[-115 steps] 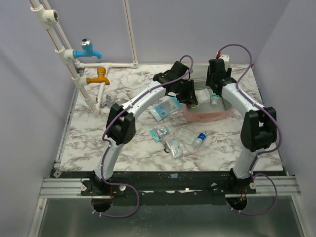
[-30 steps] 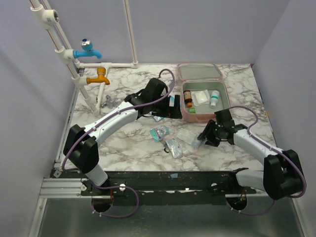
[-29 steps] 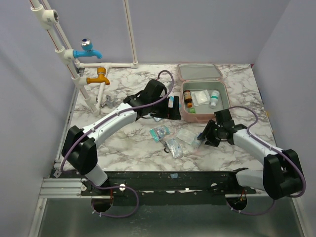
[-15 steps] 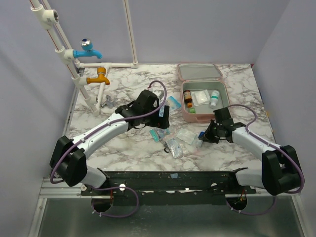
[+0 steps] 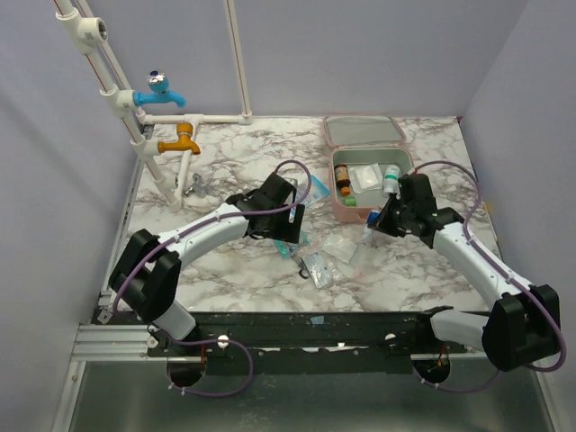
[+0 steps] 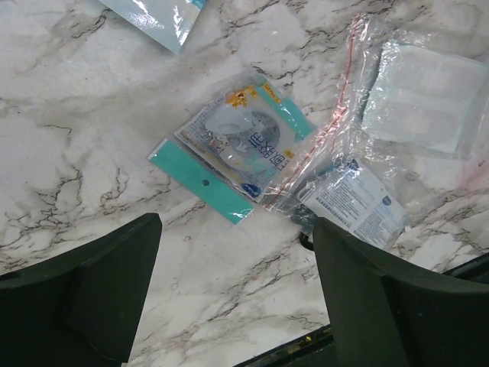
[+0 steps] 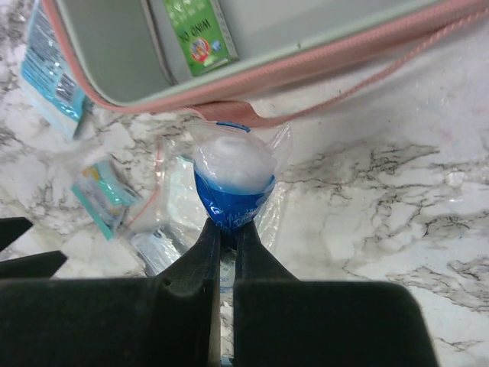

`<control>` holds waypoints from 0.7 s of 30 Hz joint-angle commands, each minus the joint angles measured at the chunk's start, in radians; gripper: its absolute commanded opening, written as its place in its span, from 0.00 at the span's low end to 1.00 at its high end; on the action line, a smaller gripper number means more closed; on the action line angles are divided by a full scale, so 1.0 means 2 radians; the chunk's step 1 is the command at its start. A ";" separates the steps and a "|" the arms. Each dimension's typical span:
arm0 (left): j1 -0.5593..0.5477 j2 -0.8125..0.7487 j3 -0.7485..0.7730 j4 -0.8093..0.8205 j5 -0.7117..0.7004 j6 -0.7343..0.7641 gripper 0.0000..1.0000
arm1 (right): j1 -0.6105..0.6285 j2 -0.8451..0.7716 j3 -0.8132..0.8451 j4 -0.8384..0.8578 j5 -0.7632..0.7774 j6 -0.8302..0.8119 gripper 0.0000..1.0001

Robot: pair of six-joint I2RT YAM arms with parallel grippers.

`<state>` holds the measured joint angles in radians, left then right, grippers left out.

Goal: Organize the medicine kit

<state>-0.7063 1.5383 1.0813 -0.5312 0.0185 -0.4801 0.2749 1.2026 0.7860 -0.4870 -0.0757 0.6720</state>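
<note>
Though open, medicine kit [image 5: 363, 132] lengthwise left-to-right

Hardly any print I can read here.
Near centre, the packet [image 6: 244, 141] carries blue East Asian characters and the sachet [image 6: 353, 200] on its right only tiny print; the green box [image 7: 197, 34] in the kit [image 7: 321, 60] shows blurred dark capitals.

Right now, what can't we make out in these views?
- Right wrist view: the medicine kit runs off the top edge; inside, only a green box shows.
- Right wrist view: the bagged blue-and-white item is pinched in the right fingers; crinkled plastic blurs what it is.
- Left wrist view: print on the teal packet ahead of the open left fingers is too small; the top-edge packet is cut off.
</note>
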 commanded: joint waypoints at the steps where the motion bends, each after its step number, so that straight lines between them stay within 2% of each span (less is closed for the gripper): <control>1: 0.002 0.031 0.010 0.010 -0.010 0.001 0.81 | 0.001 -0.003 0.044 -0.031 0.018 -0.033 0.01; 10: 0.011 0.068 0.017 0.026 -0.010 0.002 0.71 | 0.001 0.049 0.153 -0.033 0.036 -0.060 0.01; 15: 0.022 0.086 0.030 0.028 -0.009 0.003 0.67 | 0.001 0.085 0.182 0.006 0.036 -0.045 0.01; 21: 0.036 0.103 0.044 0.033 -0.010 0.007 0.64 | 0.001 0.150 0.220 0.030 0.088 -0.048 0.01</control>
<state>-0.6533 1.7191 1.1316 -0.4931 0.0151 -0.4786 0.2752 1.4330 1.1698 -0.4782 0.0044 0.5816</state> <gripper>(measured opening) 0.653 0.042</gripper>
